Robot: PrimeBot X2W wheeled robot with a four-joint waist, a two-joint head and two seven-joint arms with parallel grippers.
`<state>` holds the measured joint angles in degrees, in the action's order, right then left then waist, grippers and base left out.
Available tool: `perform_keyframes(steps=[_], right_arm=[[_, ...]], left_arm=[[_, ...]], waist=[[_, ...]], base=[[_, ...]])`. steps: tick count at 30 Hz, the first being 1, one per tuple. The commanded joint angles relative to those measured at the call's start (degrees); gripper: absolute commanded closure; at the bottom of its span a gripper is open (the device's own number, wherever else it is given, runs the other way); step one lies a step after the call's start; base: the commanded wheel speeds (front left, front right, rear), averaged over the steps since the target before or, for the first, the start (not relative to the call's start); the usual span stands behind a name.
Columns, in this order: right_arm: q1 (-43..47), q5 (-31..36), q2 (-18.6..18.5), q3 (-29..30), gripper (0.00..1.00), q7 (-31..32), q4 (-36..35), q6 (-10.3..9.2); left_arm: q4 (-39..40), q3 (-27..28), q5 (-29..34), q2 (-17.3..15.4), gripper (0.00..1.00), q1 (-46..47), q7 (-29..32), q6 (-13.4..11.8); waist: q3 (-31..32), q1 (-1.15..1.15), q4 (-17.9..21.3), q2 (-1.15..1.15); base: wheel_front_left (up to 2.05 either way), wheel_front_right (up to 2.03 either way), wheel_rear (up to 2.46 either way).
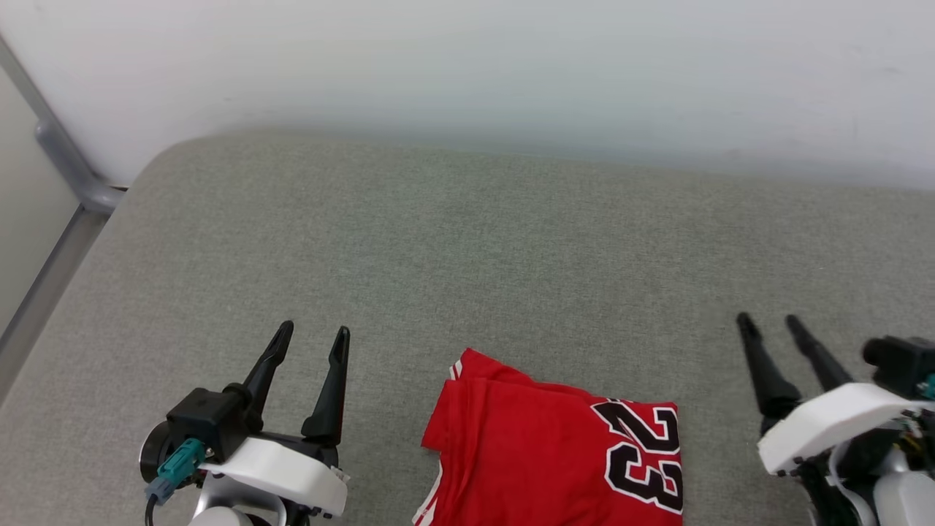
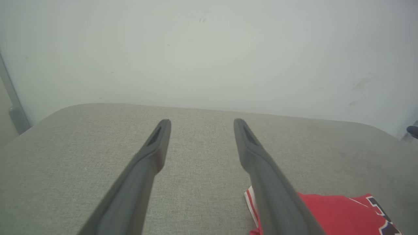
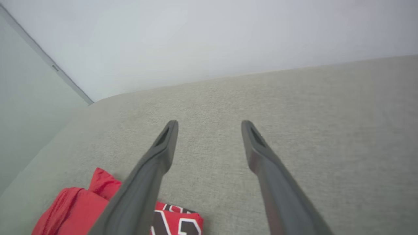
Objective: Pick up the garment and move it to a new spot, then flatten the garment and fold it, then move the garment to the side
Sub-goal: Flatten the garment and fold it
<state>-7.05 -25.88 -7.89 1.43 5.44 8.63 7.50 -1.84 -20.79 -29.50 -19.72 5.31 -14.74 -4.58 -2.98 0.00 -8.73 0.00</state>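
From the head: find garment [image 1: 540,446] folded on grey cushion [image 1: 467,241], between left gripper [image 1: 314,332] and right gripper [image 1: 768,321], both spread wide and empty. From left wrist: spot it lower right. From right wrist: lower left. To shift aside, probably best to pinch all layers and slide low.

We see open grey tabletop [image 1: 467,241] ahead of both grippers, bare from mid to far edge; room to pass w/o contact. Only low obstacle: folded red garment [image 1: 533,453] at near edge, btwn left gripper [image 1: 315,330] and right gripper [image 1: 768,319], apart from both. White wall [image 1: 511,66] closes far side. Grey metal rail [image 1: 66,161] stands off tabletop's left corner.
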Motion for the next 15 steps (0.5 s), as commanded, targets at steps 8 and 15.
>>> perform_keyframes(steps=[8, 15], right_arm=[[6.1, 14.9, 3.4, 7.0, 0.00, -4.3, -11.4, -0.03], [12.1, 18.0, 4.6, 6.6, 0.00, -3.5, -18.1, -0.03]], left_arm=[[-0.4, 0.7, 0.1, -0.4, 0.00, -1.6, -0.3, -0.6], [-1.2, 1.2, 0.4, -0.3, 0.00, -2.8, -0.4, -0.9]], waist=[[1.9, 0.00, 2.3, 0.00], [3.6, 0.00, 3.5, 0.00]], base=[[0.00, 0.00, 0.00], [0.00, 0.00, 0.00]])
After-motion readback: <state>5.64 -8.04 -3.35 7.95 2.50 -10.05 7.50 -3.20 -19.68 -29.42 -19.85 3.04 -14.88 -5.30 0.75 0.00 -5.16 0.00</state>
